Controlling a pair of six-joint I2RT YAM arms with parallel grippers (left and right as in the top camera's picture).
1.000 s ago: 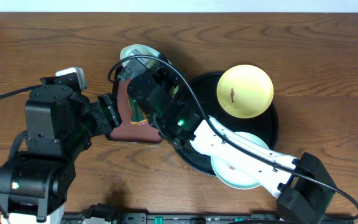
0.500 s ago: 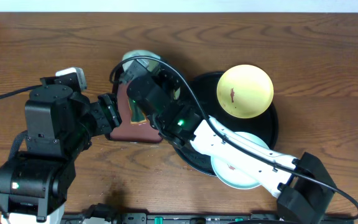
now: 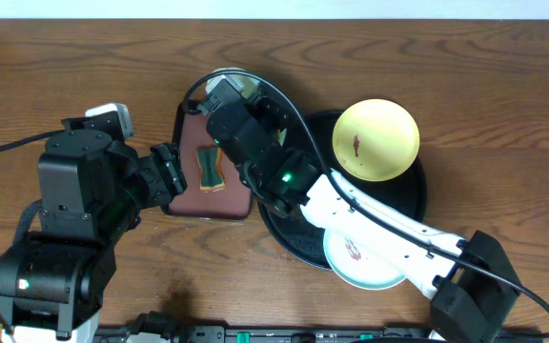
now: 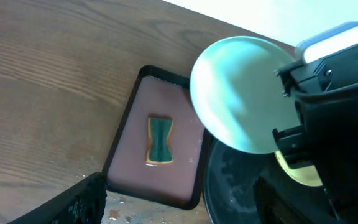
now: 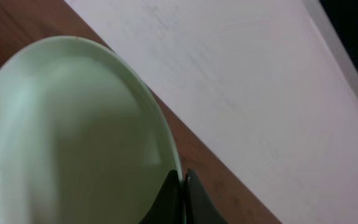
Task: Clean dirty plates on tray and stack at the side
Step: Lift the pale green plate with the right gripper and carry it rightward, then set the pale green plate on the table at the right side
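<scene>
My right gripper [image 5: 183, 186] is shut on the rim of a pale mint plate [image 5: 73, 137], which it holds tilted in the air at the back of the table. The left wrist view shows that clean-looking plate [image 4: 241, 93] above the black tray [image 4: 241, 186]. From overhead the right gripper [image 3: 219, 90] covers nearly all of it. A yellow plate [image 3: 376, 140] with a red smear rests on the black tray [image 3: 294, 238]. A second mint plate [image 3: 360, 259], also smeared, lies at the tray's front. My left gripper [image 3: 165, 176] stands open and holds nothing, left of the reddish tray.
A rectangular reddish-brown tray [image 3: 208, 195] with a dark rim sits left of the black tray, with a green-and-tan sponge [image 3: 209, 168] in it. Small wet spots lie on the wood [image 4: 129, 208] in front of it. The white wall edge runs along the table's back.
The right arm has carried the mint plate slightly to the right, so more of the sponge now shows. The left arm has stayed where it was.
</scene>
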